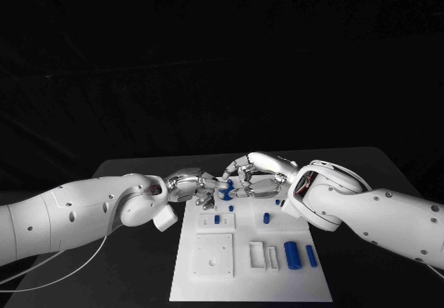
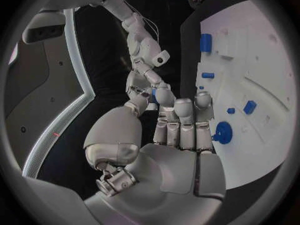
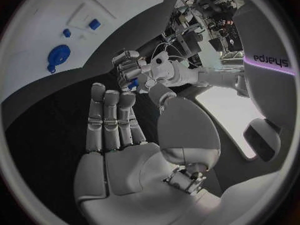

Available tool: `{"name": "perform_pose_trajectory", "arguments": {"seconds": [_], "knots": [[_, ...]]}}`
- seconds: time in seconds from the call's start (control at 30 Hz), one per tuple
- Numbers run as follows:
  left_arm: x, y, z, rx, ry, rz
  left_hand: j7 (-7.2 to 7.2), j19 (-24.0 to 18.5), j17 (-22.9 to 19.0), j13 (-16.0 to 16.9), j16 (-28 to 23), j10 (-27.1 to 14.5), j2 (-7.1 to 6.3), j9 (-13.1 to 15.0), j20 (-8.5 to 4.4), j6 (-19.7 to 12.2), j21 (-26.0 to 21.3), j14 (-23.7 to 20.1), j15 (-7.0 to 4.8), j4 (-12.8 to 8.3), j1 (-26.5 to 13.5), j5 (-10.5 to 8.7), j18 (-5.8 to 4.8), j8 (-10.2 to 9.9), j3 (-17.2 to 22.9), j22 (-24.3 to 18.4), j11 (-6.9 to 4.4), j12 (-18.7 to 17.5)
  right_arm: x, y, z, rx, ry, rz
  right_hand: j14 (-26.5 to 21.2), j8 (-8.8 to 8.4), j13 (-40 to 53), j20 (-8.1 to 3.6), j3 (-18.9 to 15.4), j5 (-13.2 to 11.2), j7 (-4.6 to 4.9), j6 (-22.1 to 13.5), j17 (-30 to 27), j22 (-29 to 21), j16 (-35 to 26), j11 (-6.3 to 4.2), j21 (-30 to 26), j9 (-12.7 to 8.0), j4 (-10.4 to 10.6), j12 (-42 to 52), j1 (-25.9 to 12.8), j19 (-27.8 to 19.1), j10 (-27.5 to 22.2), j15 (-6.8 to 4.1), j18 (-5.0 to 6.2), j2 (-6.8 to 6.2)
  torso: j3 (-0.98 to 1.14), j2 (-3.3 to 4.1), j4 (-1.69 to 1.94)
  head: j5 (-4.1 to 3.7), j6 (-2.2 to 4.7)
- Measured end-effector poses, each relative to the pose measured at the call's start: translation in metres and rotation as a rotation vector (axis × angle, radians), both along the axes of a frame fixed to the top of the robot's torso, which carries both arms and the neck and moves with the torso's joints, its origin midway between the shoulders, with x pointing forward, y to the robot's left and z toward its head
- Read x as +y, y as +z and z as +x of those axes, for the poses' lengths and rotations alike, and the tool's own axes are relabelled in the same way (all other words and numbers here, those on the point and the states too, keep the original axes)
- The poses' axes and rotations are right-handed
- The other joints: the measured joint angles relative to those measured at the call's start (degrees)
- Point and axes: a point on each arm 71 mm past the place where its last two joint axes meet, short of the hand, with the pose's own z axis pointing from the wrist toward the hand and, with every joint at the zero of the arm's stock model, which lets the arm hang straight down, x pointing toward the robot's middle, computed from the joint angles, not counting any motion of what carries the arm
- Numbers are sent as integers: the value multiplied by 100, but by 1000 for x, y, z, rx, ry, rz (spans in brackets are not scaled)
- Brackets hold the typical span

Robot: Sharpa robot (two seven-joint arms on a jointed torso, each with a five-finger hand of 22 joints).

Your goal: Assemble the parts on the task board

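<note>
Where the two arms meet at the far end of the task board (image 1: 240,285), the head view shows the left hand (image 1: 190,186) and the right hand (image 1: 251,176) tip to tip. A small blue part (image 1: 230,187) sits right between their fingers, up above the board's far edge. From this high view the fingers are a tangle, and I cannot tell which hand really has the part.

The left wrist view looks along the left hand's own palm. Its fingers (image 2: 182,112) lie straight and side by side, and its thumb reaches in toward the small blue part (image 2: 152,96). The right hand's fingers come to the same spot from the other side.

The right wrist view shows the same thing the other way round. The right hand's fingers (image 3: 111,115) are straight and close together, and the left hand (image 3: 130,67) bends over the blue part (image 3: 132,83) just past them. Even here I cannot tell who is pinching it.

The wrist views also show a round blue part (image 2: 223,132) lying flat on the board beside the hands. The head view shows the near end of the board, where a thick blue rod (image 1: 292,255) and a thin blue rod (image 1: 311,255) lie side by side, well apart from both hands. The board rests on the black table (image 1: 138,269).
</note>
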Motion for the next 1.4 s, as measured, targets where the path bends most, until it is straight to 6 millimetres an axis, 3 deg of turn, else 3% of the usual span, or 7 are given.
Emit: {"name": "perform_pose_trajectory", "arguments": {"seconds": [0.43, 1.07, 1.4], "knots": [[-1, -1, -1, 0, -9, 8, 0, 0, -1, 1, 0, -9, 0, 6, 0, 0, 0, -16, 15, 0, 0, 2, 0, 1, 0, 5, 10, 23, 1, -4, -1, 27, 22, -25, -21, -9, 114, -38, 596, -441, -2, 43, 80, -2, 93, -20, 204, -31, 110, 88, 98, -83, -19, -21, -5, 117, -2, -1, -3, 16, -51], [0, -1, -1, -7, -17, 19, 0, 0, 4, 0, 22, -40, 30, 12, 0, 0, 0, -28, 27, -16, 30, -23, 0, -22, -16, 9, -1, 23, 0, -6, -1, 39, 29, -36, -42, -13, 154, -38, 666, -445, -26, 80, 101, -3, 138, 1, 293, -35, 116, 133, 98, -83, -41, -38, -6, 117, 0, -3, -4, 23, -81], [0, -1, -1, -10, -17, 24, 0, 0, 3, 5, 22, -41, 31, 15, 0, 0, 0, -25, 22, -24, 31, 1, 0, -22, -24, 8, -1, 23, 0, -6, -2, 39, 28, -36, -42, 73, 176, -41, 666, -445, -30, 84, 111, -2, 159, 22, 337, 5, 116, 156, 96, -125, -60, -37, -6, 115, 3, -3, -5, 21, -93]]}}
